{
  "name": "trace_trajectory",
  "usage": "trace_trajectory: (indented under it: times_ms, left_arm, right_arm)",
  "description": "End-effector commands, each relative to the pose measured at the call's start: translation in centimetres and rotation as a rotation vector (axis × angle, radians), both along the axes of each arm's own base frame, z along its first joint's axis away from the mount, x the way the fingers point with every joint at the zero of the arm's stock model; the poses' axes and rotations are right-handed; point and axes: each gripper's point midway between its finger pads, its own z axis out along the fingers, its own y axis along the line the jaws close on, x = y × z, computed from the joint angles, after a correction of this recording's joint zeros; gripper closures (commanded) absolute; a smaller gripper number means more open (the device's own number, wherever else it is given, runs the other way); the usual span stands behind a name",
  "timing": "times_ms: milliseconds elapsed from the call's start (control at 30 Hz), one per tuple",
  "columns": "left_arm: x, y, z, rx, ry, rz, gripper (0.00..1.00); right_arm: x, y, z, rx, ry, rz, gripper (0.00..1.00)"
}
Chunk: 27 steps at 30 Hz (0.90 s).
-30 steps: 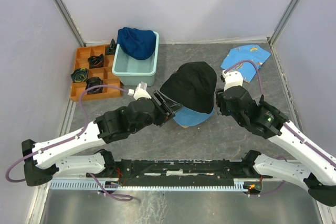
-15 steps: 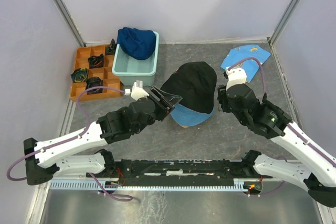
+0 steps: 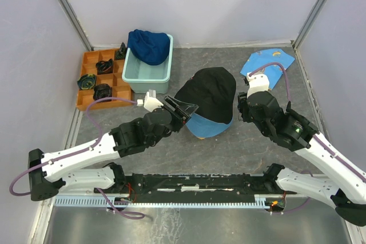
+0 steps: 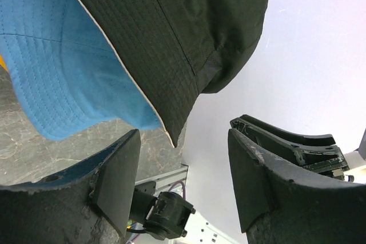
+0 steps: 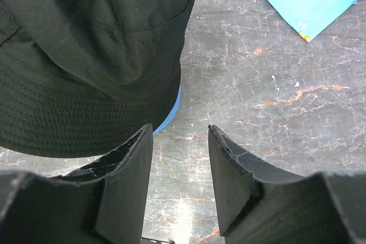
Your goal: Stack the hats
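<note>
Noted left gripper wide, empty, near black hat lying on light blue hat; right gripper half-parted, empty, beside its brim.

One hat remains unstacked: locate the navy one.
In the top view it is back left: the navy hat lies in the mint-green tub, just right of the orange compartment tray.

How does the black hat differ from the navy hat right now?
Colour: the black hat is black, the navy hat dark blue.
Place: the black hat sits mid-table on top of the light blue hat; the navy hat lies in the mint tub at the back left.
Pose: the black hat is spread out crown-up, the navy hat bunched up.
Both are soft fabric hats.
</note>
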Motion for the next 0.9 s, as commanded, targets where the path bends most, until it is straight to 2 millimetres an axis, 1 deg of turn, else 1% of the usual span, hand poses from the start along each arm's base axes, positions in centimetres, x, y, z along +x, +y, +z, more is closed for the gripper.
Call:
trace_trajectory:
  times_ms: [0, 167, 500, 633, 700, 800, 867]
  left_arm:
    - [1.1, -0.5, 1.0, -0.076, -0.018, 0.061, 0.31]
    - [1.6, -1.3, 0.9, -0.079, -0.027, 0.053, 0.34]
    - [2.5, -2.1, 0.6, -0.081, -0.045, 0.051, 0.51]
    - [2.7, -2.1, 0.3, -0.076, -0.044, 0.055, 0.58]
    - [2.9, -2.0, 0.3, -0.074, -0.047, 0.060, 0.64]
    - [2.9, -1.9, 0.2, -0.069, -0.045, 0.062, 0.78]
    - [2.8, -1.5, 0.0, -0.057, -0.039, 0.062, 0.95]
  right_arm:
    - [0.4, -0.1, 2.0, 0.029, -0.050, -0.010, 0.49]
    - [0.3, -0.4, 2.3, 0.025, -0.055, -0.014, 0.49]
    - [-0.1, -1.3, 2.4, 0.014, -0.060, -0.029, 0.50]
    - [-0.2, -1.4, 2.3, 0.012, -0.059, -0.029, 0.50]
    - [-0.2, -1.4, 2.3, 0.010, -0.058, -0.031, 0.50]
    - [-0.1, -1.4, 2.3, 0.008, -0.058, -0.030, 0.50]
    - [-0.1, -1.3, 2.2, 0.005, -0.056, -0.029, 0.51]
